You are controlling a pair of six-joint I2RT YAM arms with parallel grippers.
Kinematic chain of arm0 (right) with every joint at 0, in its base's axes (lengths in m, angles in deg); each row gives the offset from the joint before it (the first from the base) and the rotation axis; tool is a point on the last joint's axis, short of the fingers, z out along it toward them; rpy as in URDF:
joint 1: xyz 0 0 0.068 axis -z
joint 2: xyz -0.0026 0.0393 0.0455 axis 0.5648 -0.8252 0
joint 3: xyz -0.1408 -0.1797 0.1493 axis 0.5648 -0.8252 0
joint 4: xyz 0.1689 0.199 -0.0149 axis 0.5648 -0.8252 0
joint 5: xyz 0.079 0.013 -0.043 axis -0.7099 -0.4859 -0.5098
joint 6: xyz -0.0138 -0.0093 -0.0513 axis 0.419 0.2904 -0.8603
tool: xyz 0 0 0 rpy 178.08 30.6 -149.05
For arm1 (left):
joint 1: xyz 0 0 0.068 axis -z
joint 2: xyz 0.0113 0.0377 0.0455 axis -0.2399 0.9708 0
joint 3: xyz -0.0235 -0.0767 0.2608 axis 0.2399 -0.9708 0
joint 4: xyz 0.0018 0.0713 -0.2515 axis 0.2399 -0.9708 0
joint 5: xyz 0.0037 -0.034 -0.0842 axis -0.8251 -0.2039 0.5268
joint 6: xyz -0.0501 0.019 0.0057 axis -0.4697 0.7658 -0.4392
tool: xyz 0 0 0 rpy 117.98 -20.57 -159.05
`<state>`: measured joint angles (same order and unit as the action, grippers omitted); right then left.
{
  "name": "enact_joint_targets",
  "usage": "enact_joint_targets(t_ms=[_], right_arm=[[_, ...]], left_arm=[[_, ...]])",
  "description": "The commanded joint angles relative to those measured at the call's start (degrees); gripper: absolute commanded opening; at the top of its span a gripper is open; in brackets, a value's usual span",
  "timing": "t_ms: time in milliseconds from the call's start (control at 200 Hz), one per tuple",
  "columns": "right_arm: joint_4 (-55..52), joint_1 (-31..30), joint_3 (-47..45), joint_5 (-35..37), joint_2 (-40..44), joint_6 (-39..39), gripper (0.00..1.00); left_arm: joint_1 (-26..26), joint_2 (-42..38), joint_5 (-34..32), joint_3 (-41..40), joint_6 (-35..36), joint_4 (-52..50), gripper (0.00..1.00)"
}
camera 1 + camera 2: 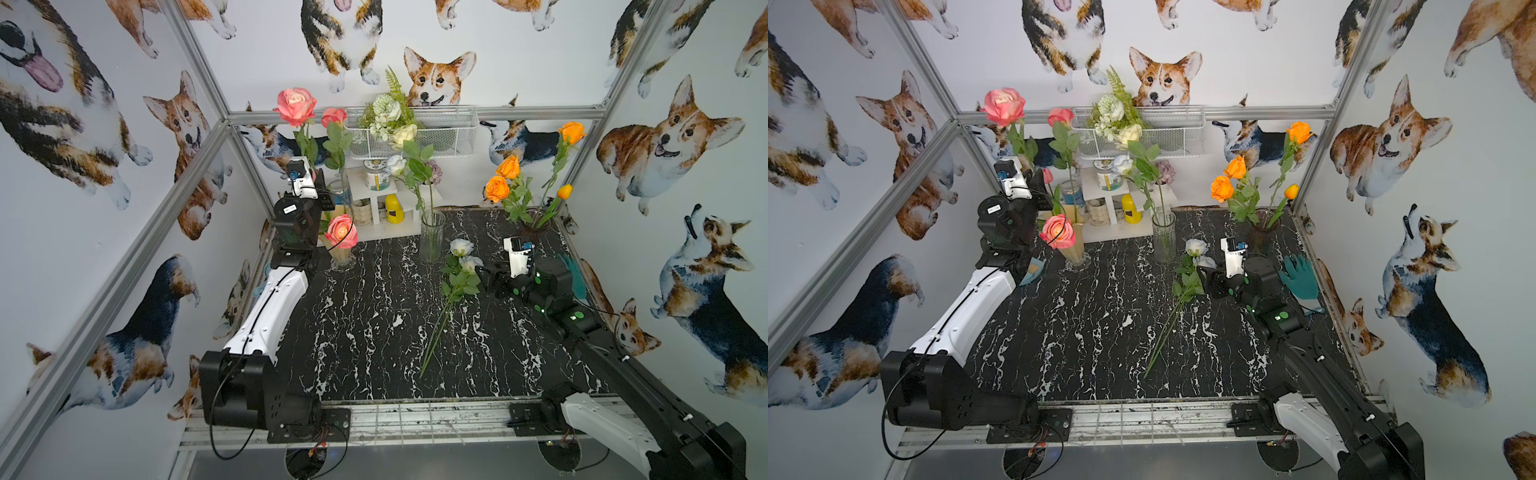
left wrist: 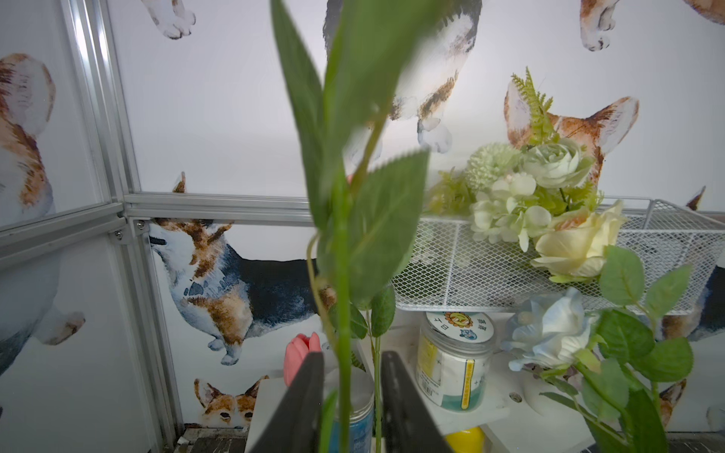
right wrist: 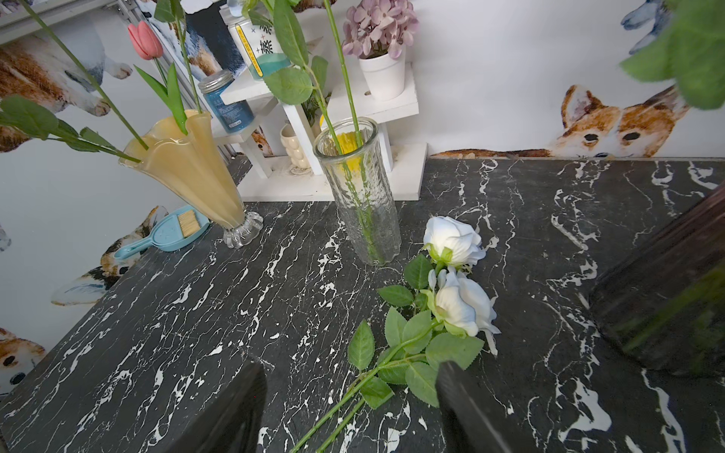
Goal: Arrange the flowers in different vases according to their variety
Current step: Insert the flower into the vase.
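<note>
Black marble tabletop [image 1: 374,324]: two white roses [image 3: 459,306] lie just beside the clear ribbed vase [image 3: 361,204], stems running away from it toward the nearer right gripper [image 3: 349,408], jaws spread; left gripper [image 2: 351,396], farther from it, jaws parted around a pink rose stem [image 2: 343,333].

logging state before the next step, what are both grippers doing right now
left gripper: open, a green stem stands between its jaws, not clamped.
right gripper: open, empty, by the white roses.
</note>
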<state>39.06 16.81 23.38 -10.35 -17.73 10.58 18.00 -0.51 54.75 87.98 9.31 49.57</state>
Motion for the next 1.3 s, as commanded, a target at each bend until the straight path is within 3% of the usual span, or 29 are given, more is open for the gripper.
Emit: enact_joint_targets(t_ms=[0,35,445,891,1291], right_arm=[[1.4,0.0,0.3,-0.4,0.0,0.0,0.74],[1.5,0.0,0.3,-0.5,0.0,0.0,0.74],[1.6,0.0,0.5,-2.0,0.2,0.2,0.74],[1.5,0.0,-0.1,-4.3,1.7,1.5,0.73],[0.3,0.0,0.0,-5.4,2.3,3.1,0.73]], left_arm=[[-0.1,-0.6,-0.6,-0.6,-0.7,-1.2,0.96],[-0.1,-1.1,-0.9,-1.0,-0.7,-1.5,1.0],[-0.1,-9.1,-2.5,-7.5,-1.8,-6.2,1.0],[-0.1,-27.2,-2.0,-19.4,-4.6,-14.8,1.0],[-0.1,-38.1,0.5,-25.4,-7.9,-24.5,1.0]])
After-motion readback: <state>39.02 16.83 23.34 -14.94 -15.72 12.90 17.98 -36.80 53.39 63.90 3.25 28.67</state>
